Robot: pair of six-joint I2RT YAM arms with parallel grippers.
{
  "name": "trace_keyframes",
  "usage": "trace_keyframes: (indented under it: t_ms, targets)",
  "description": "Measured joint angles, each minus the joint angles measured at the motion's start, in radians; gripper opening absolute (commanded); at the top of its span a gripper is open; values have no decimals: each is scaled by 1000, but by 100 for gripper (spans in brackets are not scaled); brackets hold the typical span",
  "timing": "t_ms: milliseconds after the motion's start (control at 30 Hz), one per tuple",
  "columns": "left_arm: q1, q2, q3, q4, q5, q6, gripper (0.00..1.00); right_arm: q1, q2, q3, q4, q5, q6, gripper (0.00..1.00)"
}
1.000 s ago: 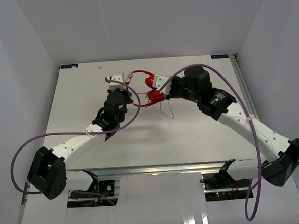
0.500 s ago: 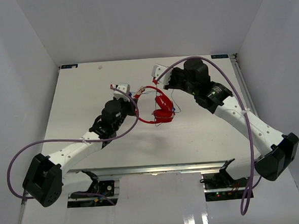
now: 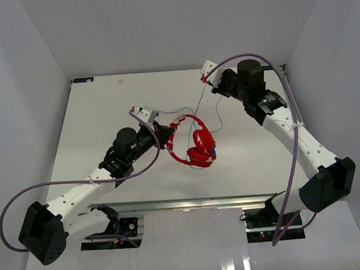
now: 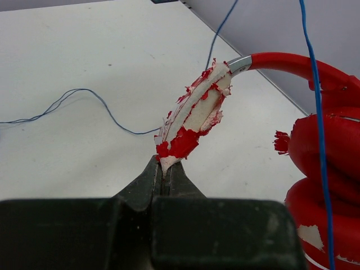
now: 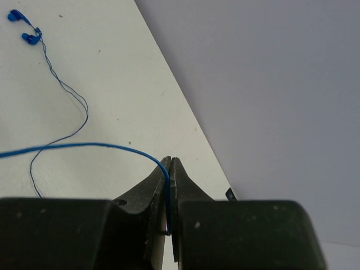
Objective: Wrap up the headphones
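**Item 1.** Small red over-ear headphones, at the middle of the white worktop, between the two arms. The two padded red ear cups sit stacked one against the other. Whether they rest on the worktop cannot be told.

**Item 1a.** Thin red-and-white headband. The red coating is flaked, exposing white padding. A short silver metal section joins it to the smooth red arc.

**Item 1b.** Long thin grey-blue cable. It runs taut from the ear cups up to the far right, while slack loops lie on the worktop. Two small blue end pieces lie apart from the rest.

**Item 2.** Left gripper, black fingers pressed together on the frayed middle of the headband.

**Item 3.** Right gripper, raised near the far right edge of the worktop, with its fingers pinched on the cable.

**Item 4.** Thick purple robot cables, one looping along each arm.

**Item 5.** Small dark tags at the far corners of the worktop. Their lettering is too small to read.
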Motion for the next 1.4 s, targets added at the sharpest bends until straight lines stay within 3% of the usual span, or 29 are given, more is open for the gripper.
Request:
trace_keyframes:
  t_ms: [633, 800, 1067, 1133, 1400]
  targets:
    - [0, -58, -16, 28, 127, -103, 0, -210, 32, -125, 72, -234, 207, 8]
    - [0, -58, 18, -3, 127, -137, 0, -221, 31, -193, 101, -399, 243, 10]
    - [0, -53, 200, -97, 105, -232, 0, -220, 31, -297, 219, -671, 378, 21]
    - [0, -49, 234, -121, 94, -254, 0, -220, 31, -321, 271, -730, 425, 26]
    - [0, -3, 334, -232, 51, -317, 0, -220, 36, -411, 525, -898, 667, 66]
